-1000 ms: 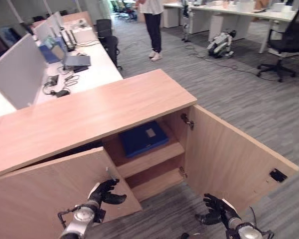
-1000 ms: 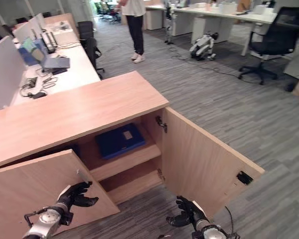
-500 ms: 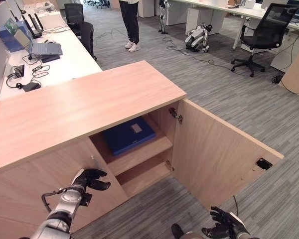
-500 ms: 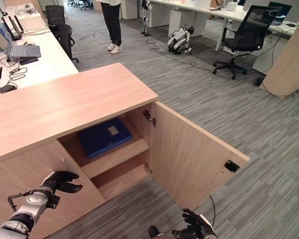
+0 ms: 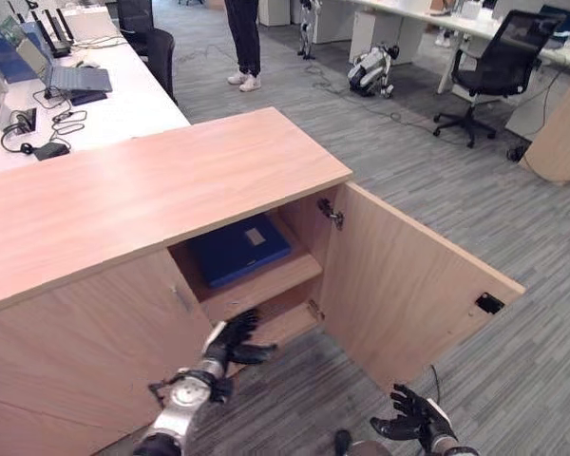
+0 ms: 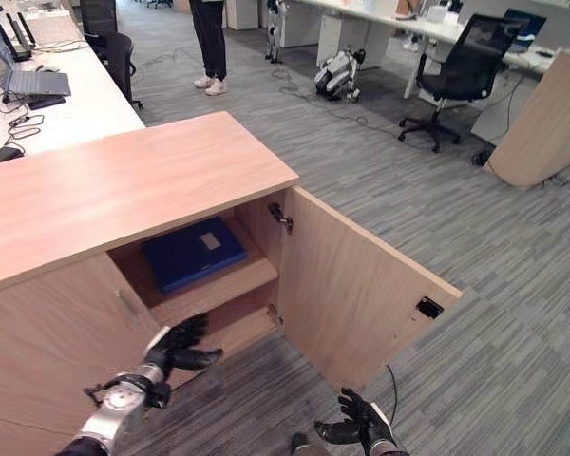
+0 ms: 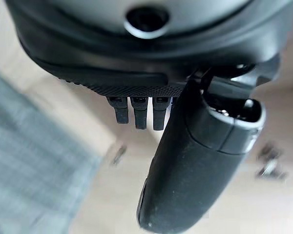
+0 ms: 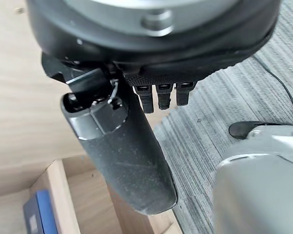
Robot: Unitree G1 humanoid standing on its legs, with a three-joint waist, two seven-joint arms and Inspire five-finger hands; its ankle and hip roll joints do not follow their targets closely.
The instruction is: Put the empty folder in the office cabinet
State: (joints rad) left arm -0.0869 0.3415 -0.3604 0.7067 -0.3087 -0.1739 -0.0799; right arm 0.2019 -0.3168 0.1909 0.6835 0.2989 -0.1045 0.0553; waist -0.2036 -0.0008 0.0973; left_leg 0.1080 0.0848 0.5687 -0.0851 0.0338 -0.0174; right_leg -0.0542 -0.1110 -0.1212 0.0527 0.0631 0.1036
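Grey striped carpet covers an open office, with a white desk at the far left carrying a laptop and, beyond it, a person's legs standing in the aisle. A black office chair stands at the far right by another desk.

Nearest is the office cabinet, a low wooden unit with a broad light-wood top. Its right door stands swung wide open, while the left door lies almost flush with the cabinet front. Inside, on the upper shelf, the blue folder lies flat with a pale label facing up.

The left hand is raised in front of the lower shelf opening, just right of the left door's edge, fingers spread and loose, holding nothing. The right hand is well above the carpet, on the near side of the open right door, fingers also spread and empty.
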